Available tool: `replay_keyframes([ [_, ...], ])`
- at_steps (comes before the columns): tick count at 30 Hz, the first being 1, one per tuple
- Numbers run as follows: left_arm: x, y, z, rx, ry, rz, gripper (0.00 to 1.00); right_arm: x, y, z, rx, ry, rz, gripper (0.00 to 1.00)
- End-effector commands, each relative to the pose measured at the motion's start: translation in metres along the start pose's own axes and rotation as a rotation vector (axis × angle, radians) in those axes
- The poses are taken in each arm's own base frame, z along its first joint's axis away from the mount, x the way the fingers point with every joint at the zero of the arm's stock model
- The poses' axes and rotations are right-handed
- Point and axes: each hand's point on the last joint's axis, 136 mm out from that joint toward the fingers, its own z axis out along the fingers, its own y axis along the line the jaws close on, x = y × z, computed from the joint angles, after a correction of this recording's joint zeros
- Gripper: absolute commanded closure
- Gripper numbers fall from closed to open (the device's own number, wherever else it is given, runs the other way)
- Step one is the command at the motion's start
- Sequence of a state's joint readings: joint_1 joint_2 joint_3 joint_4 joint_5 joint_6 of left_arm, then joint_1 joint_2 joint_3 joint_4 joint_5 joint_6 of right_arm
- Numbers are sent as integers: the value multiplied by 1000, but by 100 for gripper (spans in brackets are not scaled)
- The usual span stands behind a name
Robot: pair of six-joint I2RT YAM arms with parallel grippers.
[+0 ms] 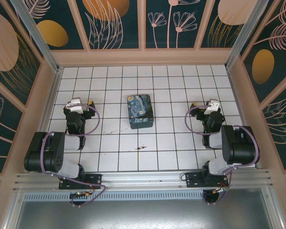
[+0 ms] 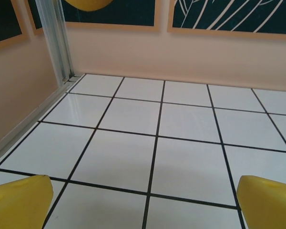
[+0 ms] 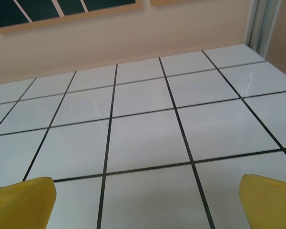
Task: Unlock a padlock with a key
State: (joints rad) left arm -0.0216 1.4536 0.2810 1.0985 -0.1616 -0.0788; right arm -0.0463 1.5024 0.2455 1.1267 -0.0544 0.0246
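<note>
The yellow left fingers point(image 2: 19, 202) and right fingers point(image 3: 21, 200) stand spread, empty. The tiny dark metal key point(image 1: 141, 148) lies flat on the white tiled counter point(image 1: 181, 143), just nearer than the starry-night painted box point(image 1: 139, 111). It is so thin that a pinch may skid it away.

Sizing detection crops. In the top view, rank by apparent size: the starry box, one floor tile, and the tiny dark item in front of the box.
Largest to smallest:
1. starry box
2. floor tile
3. tiny dark item, a mere sliver, too small to tell key from padlock
</note>
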Motion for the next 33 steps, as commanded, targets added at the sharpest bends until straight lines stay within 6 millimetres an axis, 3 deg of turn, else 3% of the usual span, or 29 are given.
replay_keyframes([
  [1, -35, 0, 6, -15, -13, -11, 1, -31, 4, 13, -8, 33, 6, 1],
  [5, -66, -2, 9, -19, -2, -91, 1, -67, 13, 23, -42, 56, 142, 1],
  [7, -79, -11, 11, 19, 17, -132, 2, -79, 12, 27, -35, 61, 259, 1],
  [9, -94, -13, 11, 28, 19, -210, 1, -86, 26, 29, -127, 75, 318, 1],
  [12, -108, -21, 11, 59, 40, -322, 1, -79, 57, 33, -283, 157, 397, 1],
  [15, -109, -28, 15, 73, 112, -401, 1, -51, 85, 31, -311, 294, 470, 1],
  [20, -107, -40, 25, 96, 244, -446, 1, -8, 149, 2, -326, 416, 508, 1],
  [26, -115, -56, 30, 160, 285, -507, 2, 32, 231, -16, -365, 508, 528, 1],
  [29, -110, -62, 30, 170, 318, -516, 1, 50, 295, -27, -474, 592, 499, 1],
  [32, -105, -64, 29, 173, 339, -515, 1, 48, 365, -54, -667, 656, 466, 2],
  [33, -103, -64, 29, 173, 346, -512, 1, 43, 379, -64, -717, 658, 464, 2],
])
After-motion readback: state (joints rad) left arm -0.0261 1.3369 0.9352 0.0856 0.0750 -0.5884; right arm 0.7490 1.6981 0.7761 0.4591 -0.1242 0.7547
